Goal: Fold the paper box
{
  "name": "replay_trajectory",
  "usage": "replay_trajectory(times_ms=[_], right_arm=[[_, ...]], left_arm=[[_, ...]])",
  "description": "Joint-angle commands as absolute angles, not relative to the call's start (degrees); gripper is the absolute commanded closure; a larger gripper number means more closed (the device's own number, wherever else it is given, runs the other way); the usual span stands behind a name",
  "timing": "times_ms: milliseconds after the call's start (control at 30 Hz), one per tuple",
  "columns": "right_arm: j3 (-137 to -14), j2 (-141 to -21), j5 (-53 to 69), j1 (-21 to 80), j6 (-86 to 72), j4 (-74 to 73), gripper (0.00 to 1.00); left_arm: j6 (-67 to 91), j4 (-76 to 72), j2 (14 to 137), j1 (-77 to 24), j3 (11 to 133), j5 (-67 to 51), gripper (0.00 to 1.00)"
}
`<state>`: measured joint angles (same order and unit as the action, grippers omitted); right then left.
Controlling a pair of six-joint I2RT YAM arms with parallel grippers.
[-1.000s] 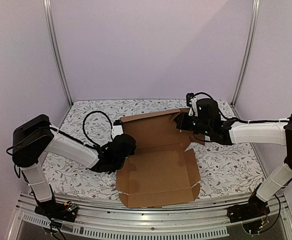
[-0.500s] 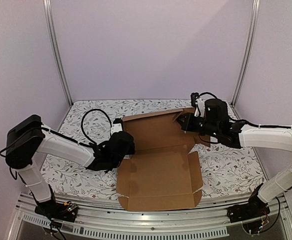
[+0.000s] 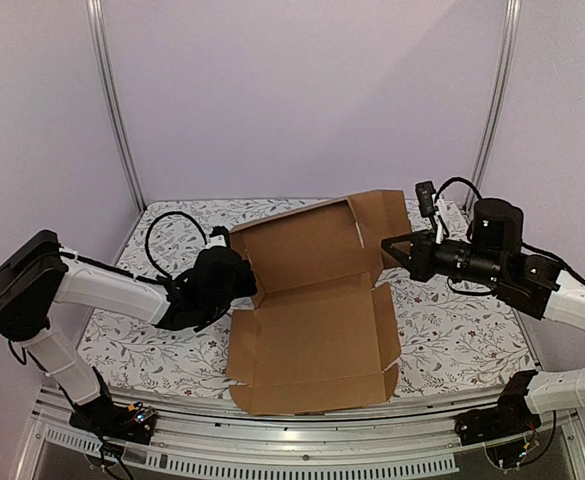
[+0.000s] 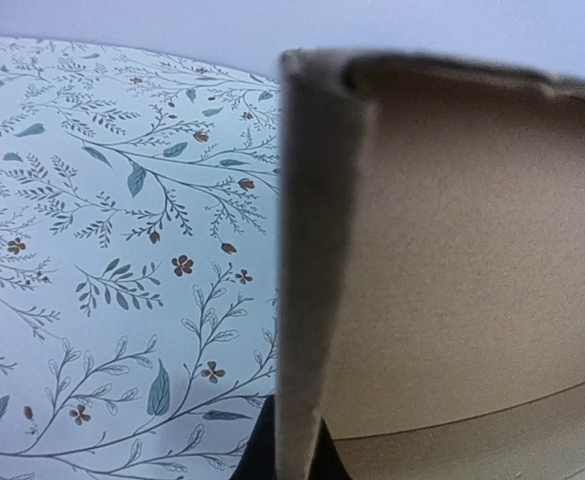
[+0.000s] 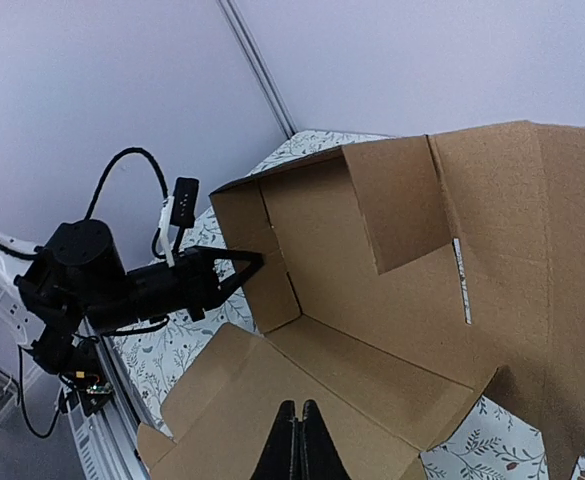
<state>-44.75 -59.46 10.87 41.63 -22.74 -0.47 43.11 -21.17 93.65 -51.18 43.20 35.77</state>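
A brown cardboard box (image 3: 312,330) lies mid-table on a flowered cloth (image 3: 452,330), with metal posts (image 3: 117,110) behind it at 11 and 1 o'clock. Its long axis runs 6 to 12 o'clock: the base is flat at 6, the lid panel is raised at 12, and the inside faces me. My left claw (image 3: 244,288), at the box's 9 o'clock, is pinched tight on the upright side flap. My right claw (image 3: 390,247), at 2 o'clock, is closed on nothing, just beside the lid's right flap. I cannot tell if it touches.
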Motion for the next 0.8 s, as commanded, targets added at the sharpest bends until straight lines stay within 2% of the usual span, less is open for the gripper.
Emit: replay_trajectory(times_ms=[0,200,400,767], right_arm=[[-41.92,-51.55,14.47,42.01,-15.22,-7.39,1.0],[-37.36,-41.79,12.47,42.02,-12.73,-8.23,1.0],[-32.28,-38.15,13.68,42.13,-14.07,-0.73,1.0],[-32.08,-46.02,14.51,44.36,-19.13,18.35,1.0]], left_arm=[[47.51,-24.47,91.67,-48.35,40.61,28.66,1.0],[53.62,-28.45,89.07,-45.23,36.6,20.72,1.0],[60.08,-33.01,87.49,-43.23,33.5,12.47,1.0],[65.05,-39.4,88.23,-42.89,31.84,4.56,1.0]])
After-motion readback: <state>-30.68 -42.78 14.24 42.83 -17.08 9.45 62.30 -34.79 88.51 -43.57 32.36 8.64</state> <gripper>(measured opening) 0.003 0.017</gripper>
